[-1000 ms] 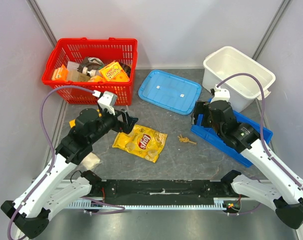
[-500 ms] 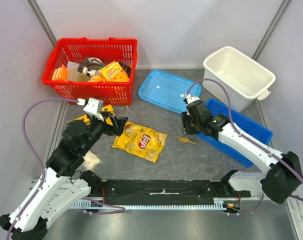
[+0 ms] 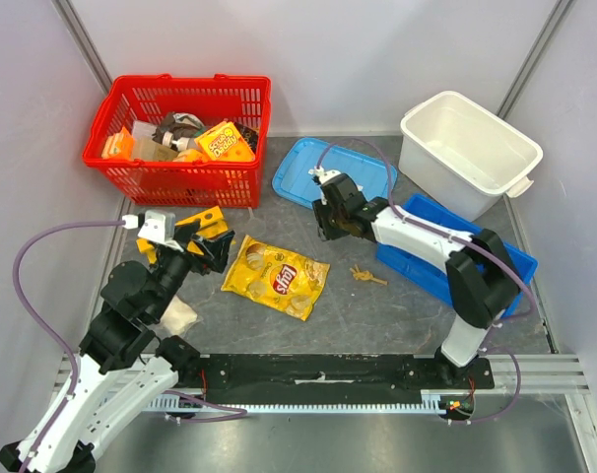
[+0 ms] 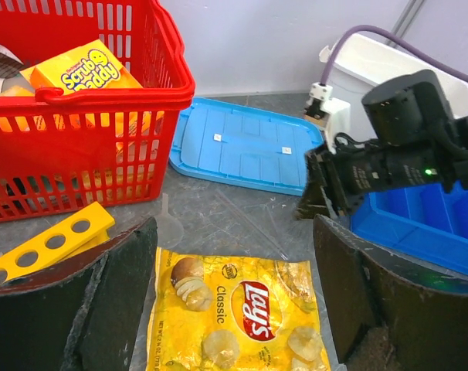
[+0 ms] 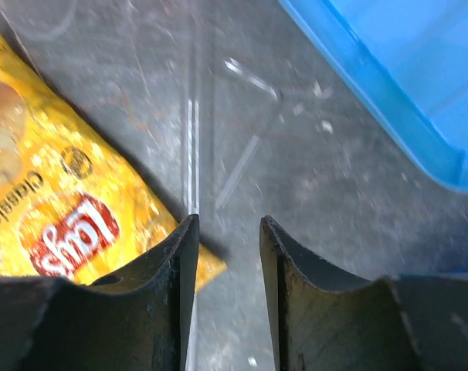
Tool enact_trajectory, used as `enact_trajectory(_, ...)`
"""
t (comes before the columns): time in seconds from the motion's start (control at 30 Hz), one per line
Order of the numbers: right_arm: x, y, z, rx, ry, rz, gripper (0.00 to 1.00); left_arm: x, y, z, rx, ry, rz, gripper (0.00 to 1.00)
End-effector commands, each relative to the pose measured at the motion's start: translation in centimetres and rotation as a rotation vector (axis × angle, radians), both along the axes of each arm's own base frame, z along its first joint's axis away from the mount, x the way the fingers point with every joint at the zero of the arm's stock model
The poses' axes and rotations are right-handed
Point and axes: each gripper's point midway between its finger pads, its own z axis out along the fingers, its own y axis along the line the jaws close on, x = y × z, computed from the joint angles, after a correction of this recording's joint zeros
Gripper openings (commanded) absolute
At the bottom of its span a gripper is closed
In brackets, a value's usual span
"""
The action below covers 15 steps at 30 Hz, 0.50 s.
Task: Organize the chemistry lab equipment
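Right gripper hangs low over the table, just near of the one blue lid and beside the far right corner of the one chip bag. Its fingers stand partly closed with a narrow gap. One thin clear rod lies on the table and runs in towards that gap; we cannot tell whether the fingers pinch it.

Left gripper hovers at the left of the chip bag with its jaws spread wide and nothing between them. Just left of it lies one yellow test-tube rack, flat on the table. One clear funnel sits between the rack and the bag's far left corner.

We count one red basket at the far left, holding one yellow sponge box among other items. One white tub stands at the far right, and one blue bin lies just near of it. One small tan bundle rests between bag and bin.
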Motion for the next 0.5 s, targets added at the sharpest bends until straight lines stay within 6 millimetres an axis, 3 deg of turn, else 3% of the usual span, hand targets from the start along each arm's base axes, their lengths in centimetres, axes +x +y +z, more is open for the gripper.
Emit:
enact_trajectory(0.0, 4.2, 4.8, 1.9, 0.111, -0.106, 0.065, 0.43, 0.3, 0.6, 1.2, 0.001, -0.065, 0.032, 0.87)
enact_trajectory(0.23, 5.8, 8.1, -0.6, 0.105, -0.106, 0.108, 0.42, 0.3, 0.3, 0.9, 0.009, -0.049, 0.018, 0.87)
enact_trajectory(0.47, 5.7, 8.2, -2.8, 0.022, -0.098, 0.105, 0.42, 0.2, -0.1, 1.0, 0.008, -0.046, -0.004, 0.84)
